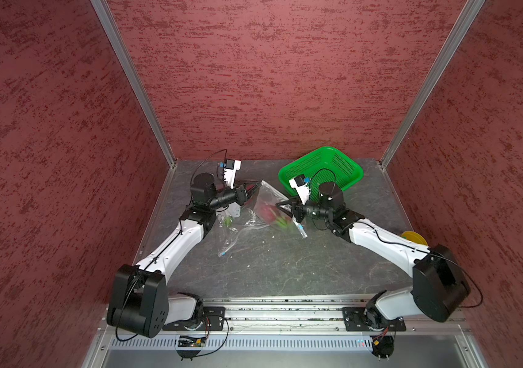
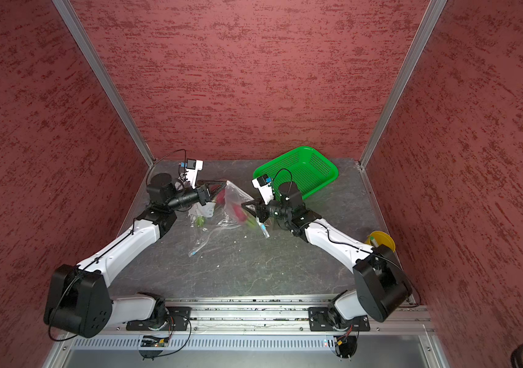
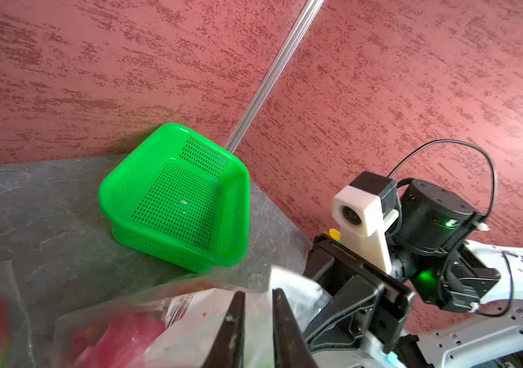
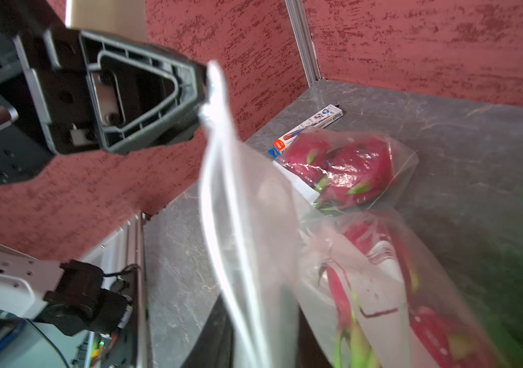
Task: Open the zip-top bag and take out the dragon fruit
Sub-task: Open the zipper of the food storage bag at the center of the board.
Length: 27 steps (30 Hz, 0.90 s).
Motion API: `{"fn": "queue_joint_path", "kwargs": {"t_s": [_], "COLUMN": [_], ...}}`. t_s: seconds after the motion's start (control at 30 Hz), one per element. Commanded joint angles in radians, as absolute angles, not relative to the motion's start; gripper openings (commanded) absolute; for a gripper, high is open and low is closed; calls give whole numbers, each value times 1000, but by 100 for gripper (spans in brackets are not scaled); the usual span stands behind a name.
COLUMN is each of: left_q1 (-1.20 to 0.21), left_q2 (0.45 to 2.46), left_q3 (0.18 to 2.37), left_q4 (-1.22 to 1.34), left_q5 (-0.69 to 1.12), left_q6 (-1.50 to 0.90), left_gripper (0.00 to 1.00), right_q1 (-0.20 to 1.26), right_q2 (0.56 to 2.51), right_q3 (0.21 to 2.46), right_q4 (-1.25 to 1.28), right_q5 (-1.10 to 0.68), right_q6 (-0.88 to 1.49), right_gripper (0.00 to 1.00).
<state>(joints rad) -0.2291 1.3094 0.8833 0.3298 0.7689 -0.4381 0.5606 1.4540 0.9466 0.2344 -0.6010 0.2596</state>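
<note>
Magenta, green-scaled dragon fruit sit in the clear zip-top plastic bag just below the nearer right end effector, whose grip I cannot tell, while the left end effector has its jaws slightly parted.

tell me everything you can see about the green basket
The green basket is bright green plastic, rectangular with rounded corners and a thick smooth rim; its floor and walls are perforated with fine slots. It holds only a couple of pale specks. It sits open side up on the grey table at the back, close to the red wall and the corner post. In both top views the right arm hides its near edge. Nothing grips it.
</note>
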Motion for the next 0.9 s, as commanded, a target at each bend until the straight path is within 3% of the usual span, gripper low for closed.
{"fn": "queue_joint_path", "kwargs": {"t_s": [0.0,0.13,0.4,0.67,0.7,0.77,0.87], "left_q1": [-228,-262,-332,-380,-387,-397,-396], "left_q2": [1277,1191,1272,1470,1491,1532,1565], "left_q3": [888,790,704,789,804,821,817], "left_q4": [269,255,352,469,486,536,606], "left_q5": [693,681,684,691,695,717,742], "left_q6": [-489,-531,-592,-595,-597,-610,-655], "left_gripper": [58,78,80,79,78,66,26], "right_q1": [561,560,561,561,561,561,561], "right_q2": [1478,1493,1495,1458,1458,1458,1459], "right_q3": [926,908,887,844,841,835,832], "right_q4": [360,429,506,531,534,537,529], "right_q5": [-628,-625,-637,-609,-608,-603,-593], "right_q6": [344,393,457,481,483,486,483], "right_gripper": [18,16,16,16,16,16,17]}}
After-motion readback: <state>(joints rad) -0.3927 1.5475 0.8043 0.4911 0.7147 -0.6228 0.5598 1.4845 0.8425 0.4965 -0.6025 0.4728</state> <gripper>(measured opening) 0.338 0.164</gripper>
